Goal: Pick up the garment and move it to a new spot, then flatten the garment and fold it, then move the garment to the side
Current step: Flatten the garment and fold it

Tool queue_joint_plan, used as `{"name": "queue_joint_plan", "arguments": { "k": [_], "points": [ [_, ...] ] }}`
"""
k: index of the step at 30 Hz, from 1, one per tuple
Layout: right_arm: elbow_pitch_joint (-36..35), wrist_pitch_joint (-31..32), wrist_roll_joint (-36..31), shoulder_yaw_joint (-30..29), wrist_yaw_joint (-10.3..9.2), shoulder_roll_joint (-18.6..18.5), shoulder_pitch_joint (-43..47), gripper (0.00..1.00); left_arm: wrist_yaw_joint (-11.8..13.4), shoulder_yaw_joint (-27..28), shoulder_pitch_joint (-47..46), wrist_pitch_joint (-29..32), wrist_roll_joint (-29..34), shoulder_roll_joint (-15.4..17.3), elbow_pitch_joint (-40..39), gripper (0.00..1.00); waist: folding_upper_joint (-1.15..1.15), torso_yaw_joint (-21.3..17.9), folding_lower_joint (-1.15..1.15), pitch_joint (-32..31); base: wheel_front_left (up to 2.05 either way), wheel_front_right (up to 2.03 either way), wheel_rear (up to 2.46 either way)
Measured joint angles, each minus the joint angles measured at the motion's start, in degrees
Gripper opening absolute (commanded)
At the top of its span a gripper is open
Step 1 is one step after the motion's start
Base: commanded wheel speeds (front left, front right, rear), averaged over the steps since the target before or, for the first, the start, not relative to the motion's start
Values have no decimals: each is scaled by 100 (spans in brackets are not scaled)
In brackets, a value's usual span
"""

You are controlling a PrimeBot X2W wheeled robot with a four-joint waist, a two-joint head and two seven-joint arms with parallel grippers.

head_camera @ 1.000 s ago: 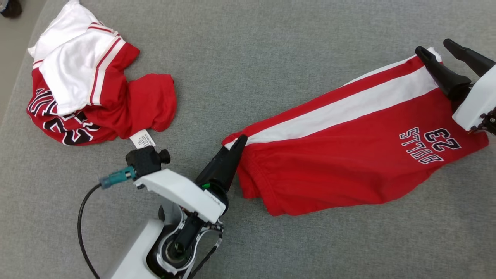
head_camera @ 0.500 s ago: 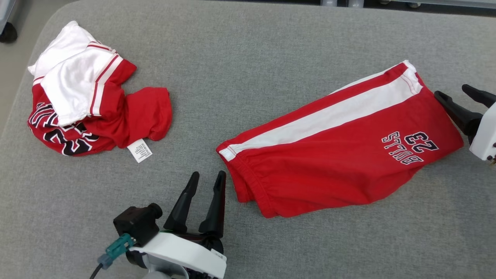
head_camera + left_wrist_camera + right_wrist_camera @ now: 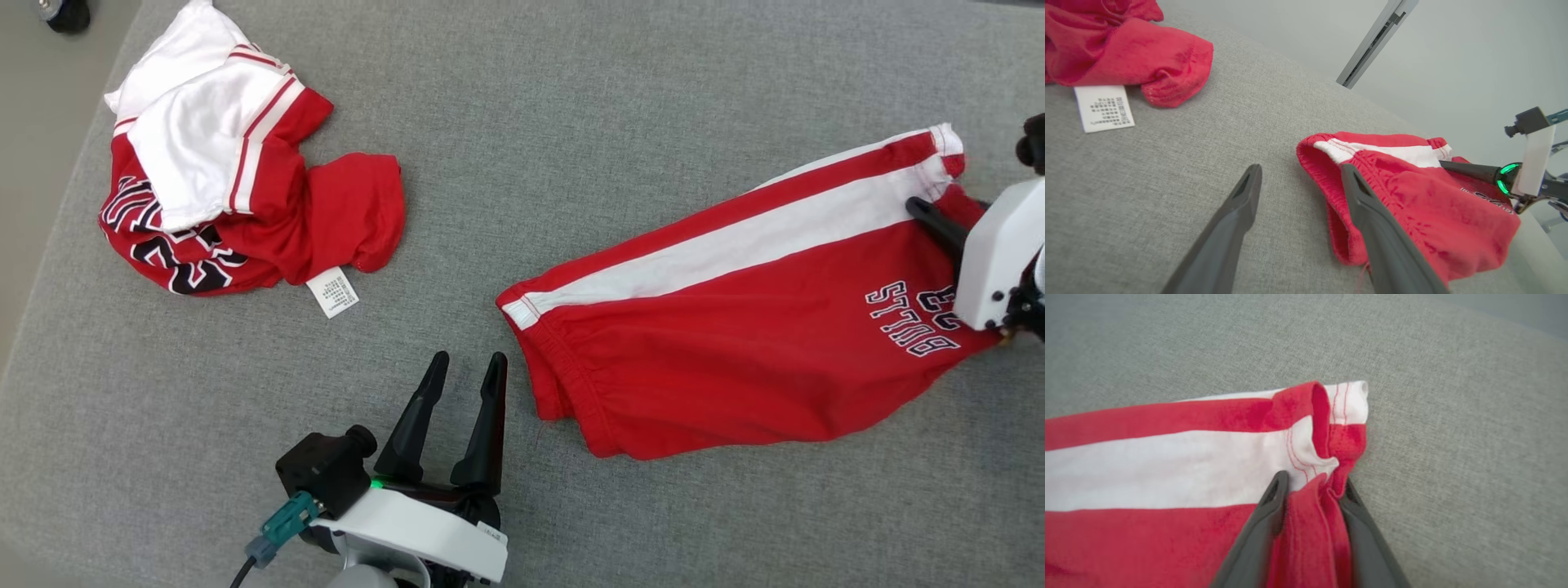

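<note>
Red shorts point(image 3: 735, 343) with a white side stripe and dark lettering lie stretched out on the grey padded surface point(image 3: 522, 122), waistband toward the left. My left gripper point(image 3: 469, 359) stands open on the surface just left of the waistband, touching nothing. In the left wrist view its fingers point(image 3: 1300, 169) frame bare grey cloth, with the shorts' waistband point(image 3: 1355, 163) beside the right finger. My right gripper point(image 3: 927, 214) is at the leg hem on the right. In the right wrist view that gripper point(image 3: 1312, 484) is shut on a bunched fold of the shorts point(image 3: 1167, 469).
A second garment, a crumpled red and white jersey point(image 3: 237, 188) with a white label point(image 3: 332, 291), lies at the far left. The surface's left edge point(image 3: 57, 237) drops to the floor, where a dark caster point(image 3: 65, 12) stands. Bare grey cloth lies between the two garments.
My left gripper stayed open and shifted a little. My right gripper, open beside the leg hem before, has closed on it. The head camera shifted too.
</note>
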Motion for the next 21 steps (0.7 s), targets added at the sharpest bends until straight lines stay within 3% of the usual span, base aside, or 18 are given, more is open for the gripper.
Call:
{"name": "queue_joint_plan", "arguments": {
  "k": [8,15,21],
  "points": [
    [-750,-375,450,-595,2,235,892,0,-307,152,287,0,314,-16,246,100,0,-438,0,-406,0,0,0],
    [-1674,-360,779,-1507,2,92,1913,0,-364,252,592,0,449,165,382,100,0,-968,0,-892,0,0,0],
    [-1850,-141,871,-2210,2,260,2611,0,-371,277,649,11,453,274,388,100,0,-1186,0,-1128,0,0,0]
  ]
}}
